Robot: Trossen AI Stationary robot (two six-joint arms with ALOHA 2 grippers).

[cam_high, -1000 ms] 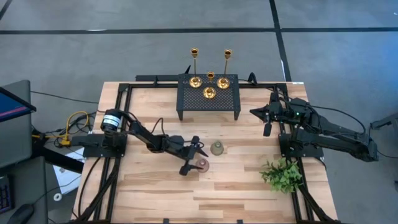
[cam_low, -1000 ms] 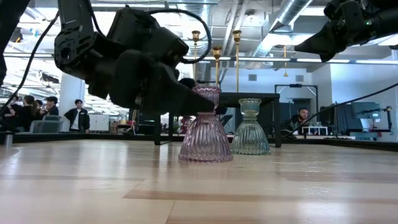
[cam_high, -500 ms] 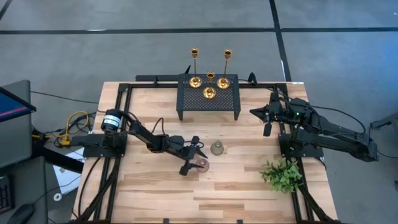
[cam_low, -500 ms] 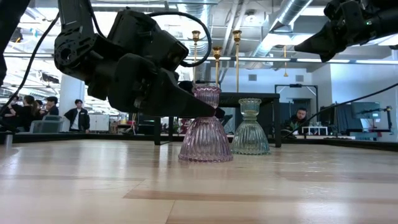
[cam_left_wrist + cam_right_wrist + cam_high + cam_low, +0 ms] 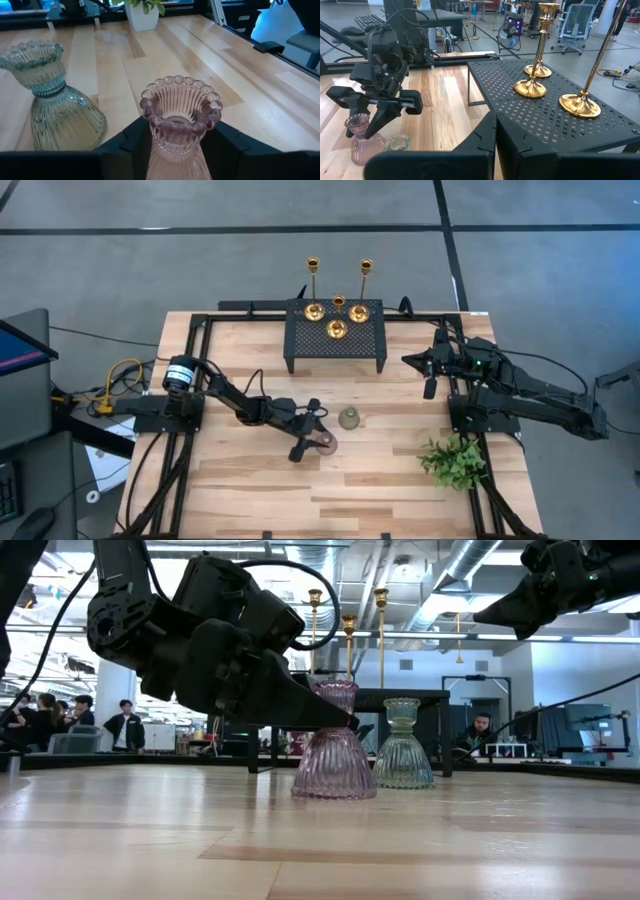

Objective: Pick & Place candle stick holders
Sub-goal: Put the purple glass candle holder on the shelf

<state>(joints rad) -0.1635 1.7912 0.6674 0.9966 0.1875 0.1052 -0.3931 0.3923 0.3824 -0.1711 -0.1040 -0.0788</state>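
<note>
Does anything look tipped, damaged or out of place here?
Nothing stands out. The pink holder and green holder stand upright on the table, three gold candlesticks upright on the black rack. The left pincer brackets the pink holder's neck.

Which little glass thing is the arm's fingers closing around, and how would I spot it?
On the wooden table, in front of the black perforated rack, two squat ribbed glass holders stand side by side. It is the pink holder, between the left gripper fingers; its grey-green neighbour stands free.
</note>
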